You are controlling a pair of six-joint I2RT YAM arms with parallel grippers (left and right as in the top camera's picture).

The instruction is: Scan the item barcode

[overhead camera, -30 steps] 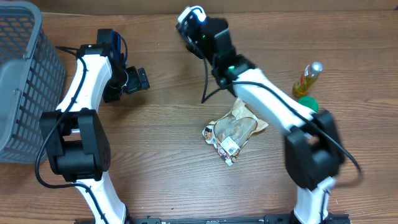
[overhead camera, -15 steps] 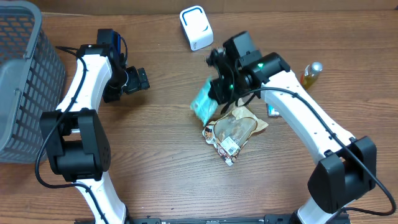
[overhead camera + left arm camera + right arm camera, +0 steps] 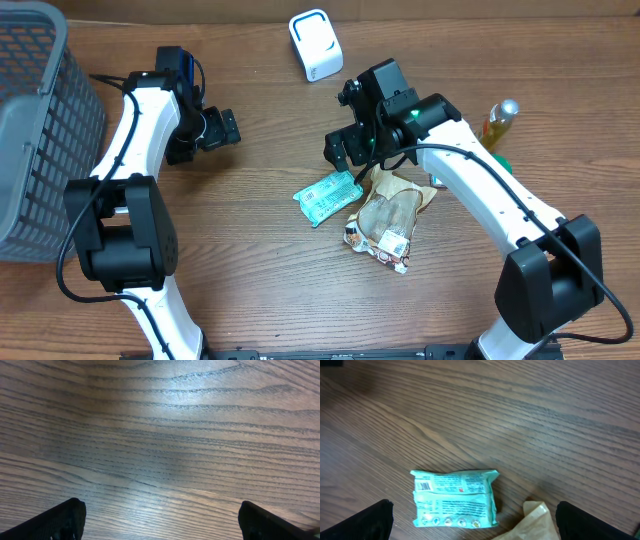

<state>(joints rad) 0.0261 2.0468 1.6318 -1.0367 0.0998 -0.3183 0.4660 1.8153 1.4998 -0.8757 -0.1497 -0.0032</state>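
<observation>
The right pincer (image 3: 340, 152) is standing wide open and empty, having just released the teal packet (image 3: 328, 195), now lying flat on the table (image 3: 250, 260) just left of the brown bag (image 3: 388, 215); its scan is probably finished. The right wrist view is showing the packet's label, unclear from overhead; the left pincer (image 3: 225, 128) is waiting open, well left of the bag

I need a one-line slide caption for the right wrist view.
Teal packet lying flat on the wooden table, framed by the open fingers.
</observation>
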